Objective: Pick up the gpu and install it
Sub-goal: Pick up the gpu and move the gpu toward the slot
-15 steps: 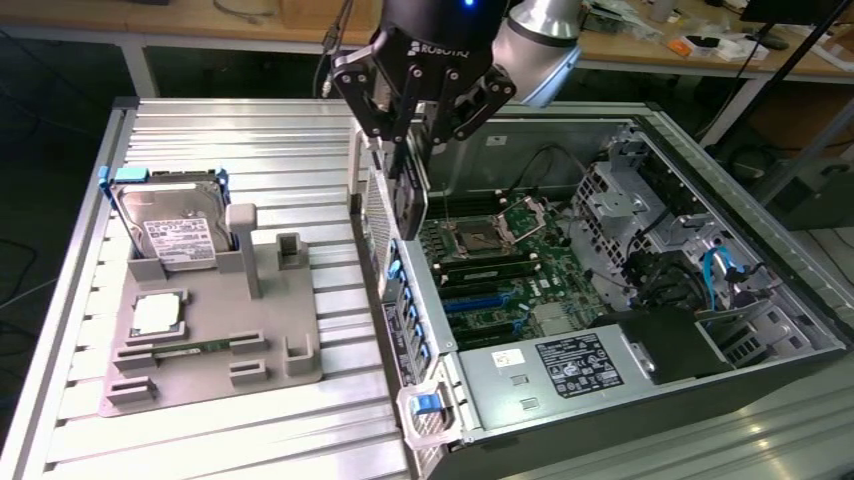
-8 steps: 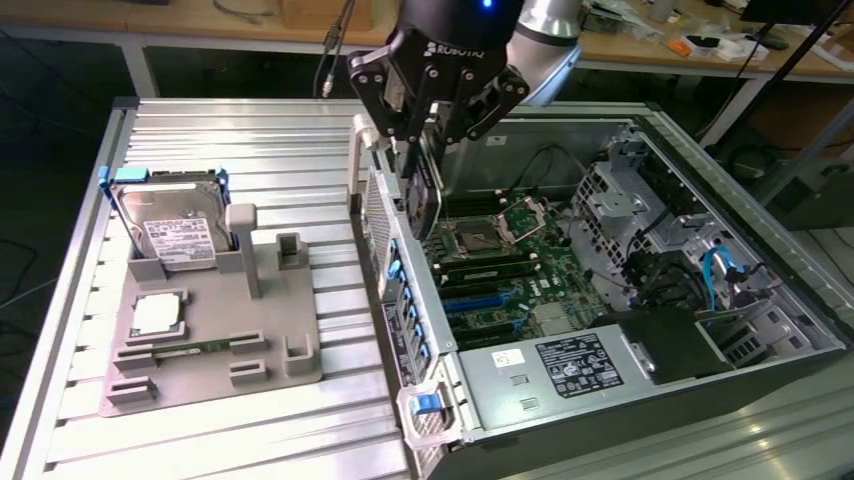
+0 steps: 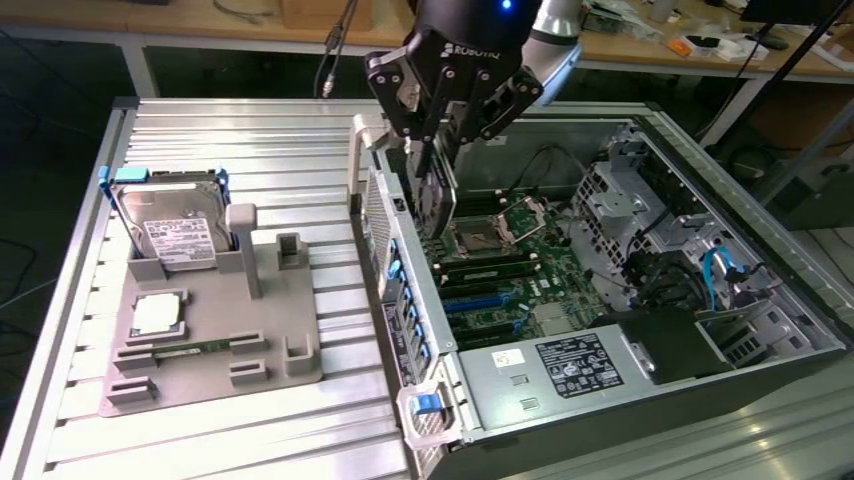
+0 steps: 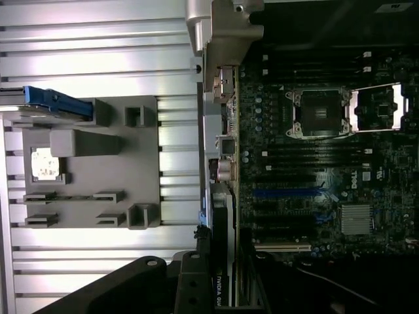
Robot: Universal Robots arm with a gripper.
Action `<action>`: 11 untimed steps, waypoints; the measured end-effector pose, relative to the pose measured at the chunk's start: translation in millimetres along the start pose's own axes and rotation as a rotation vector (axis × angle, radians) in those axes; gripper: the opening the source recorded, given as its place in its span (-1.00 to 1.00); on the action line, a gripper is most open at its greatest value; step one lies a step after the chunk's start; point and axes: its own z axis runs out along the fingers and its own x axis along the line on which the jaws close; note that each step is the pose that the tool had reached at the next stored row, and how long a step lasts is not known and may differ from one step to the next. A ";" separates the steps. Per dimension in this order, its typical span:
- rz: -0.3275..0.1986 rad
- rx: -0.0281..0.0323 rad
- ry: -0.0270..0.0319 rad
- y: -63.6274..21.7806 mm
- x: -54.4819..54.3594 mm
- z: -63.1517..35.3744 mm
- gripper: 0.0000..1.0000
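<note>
Black hand (image 3: 442, 132), marked ROBOTIQ, is clenching the gpu (image 3: 438, 200) edge-down just above the Dell-branded motherboard (image 4: 314, 163) inside the open computer case (image 3: 801, 330); the card's edge is showing NVIDIA lettering.

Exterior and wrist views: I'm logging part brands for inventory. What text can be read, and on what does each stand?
"ROBOTIQ": on the gripper.
"NVIDIA QU", then cut off: on the gpu.
"DELL": logo on the motherboard.
Hard drive label: print too small to read.
Power supply label: print too small to read.
</note>
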 end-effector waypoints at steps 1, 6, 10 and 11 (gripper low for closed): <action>0.000 0.0000 0.0000 0.0 -1.6 0.0 -0.47; 0.000 0.0000 0.0000 0.3 -9.4 -0.3 -0.47; 0.000 0.0000 0.0000 0.5 -15.6 -0.5 -0.47; 0.000 0.0001 0.0000 0.5 -17.1 -0.5 -0.47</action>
